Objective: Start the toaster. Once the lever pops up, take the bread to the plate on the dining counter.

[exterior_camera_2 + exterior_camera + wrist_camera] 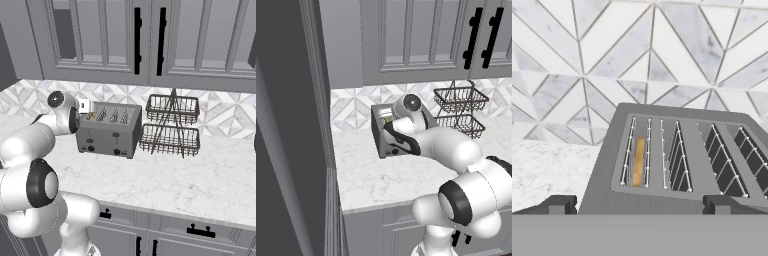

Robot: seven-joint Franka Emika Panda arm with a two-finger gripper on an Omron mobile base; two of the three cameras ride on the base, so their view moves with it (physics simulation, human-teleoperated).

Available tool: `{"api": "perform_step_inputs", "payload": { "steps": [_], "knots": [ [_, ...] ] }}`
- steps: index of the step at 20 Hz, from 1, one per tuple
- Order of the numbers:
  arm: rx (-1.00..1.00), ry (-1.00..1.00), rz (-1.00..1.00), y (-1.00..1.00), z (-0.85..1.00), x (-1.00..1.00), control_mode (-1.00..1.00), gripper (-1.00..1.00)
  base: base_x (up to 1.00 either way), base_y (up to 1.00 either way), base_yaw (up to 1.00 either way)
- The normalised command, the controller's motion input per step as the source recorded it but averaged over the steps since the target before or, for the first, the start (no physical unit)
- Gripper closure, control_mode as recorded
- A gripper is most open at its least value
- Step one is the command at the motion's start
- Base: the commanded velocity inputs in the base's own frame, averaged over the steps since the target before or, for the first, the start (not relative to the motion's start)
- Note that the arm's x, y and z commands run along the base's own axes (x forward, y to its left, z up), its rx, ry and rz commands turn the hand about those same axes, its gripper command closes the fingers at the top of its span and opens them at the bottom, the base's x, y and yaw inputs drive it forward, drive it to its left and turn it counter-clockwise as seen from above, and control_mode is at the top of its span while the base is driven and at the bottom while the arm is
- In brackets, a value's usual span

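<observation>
The grey four-slot toaster (107,130) stands on the marble worktop against the tiled wall, with two black levers and two knobs on its front. In the hand view I look down on the toaster's top (677,150). The bread (638,162) sits deep in the leftmost slot, with just its golden-tan edge showing. My gripper (638,205) hovers open over the toaster's near edge, fingertips (557,204) wide apart with nothing between them. In the left base view my arm covers most of the toaster (381,135). The plate and the dining counter are out of view.
A two-tier wire basket (171,125) stands just right of the toaster. Grey wall cabinets (150,40) hang low above it. A tall dark panel (291,150) closes off the worktop's left end. Bare marble worktop (190,180) lies in front and to the right.
</observation>
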Motion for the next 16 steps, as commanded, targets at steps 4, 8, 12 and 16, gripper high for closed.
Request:
{"api": "perform_step_inputs", "payload": {
  "steps": [4, 8, 12, 16],
  "knots": [
    [0.0, 0.0, 0.0, 0.0, 0.0, 0.0, -1.0, -1.0, 0.0, 0.0, 0.0],
    [0.0, 0.0, 0.0, 0.0, 0.0, 0.0, -1.0, -1.0, 0.0, 0.0, 0.0],
    [0.0, 0.0, 0.0, 0.0, 0.0, 0.0, -1.0, -1.0, 0.0, 0.0, 0.0],
    [0.0, 0.0, 0.0, 0.0, 0.0, 0.0, -1.0, -1.0, 0.0, 0.0, 0.0]
  ]
}}
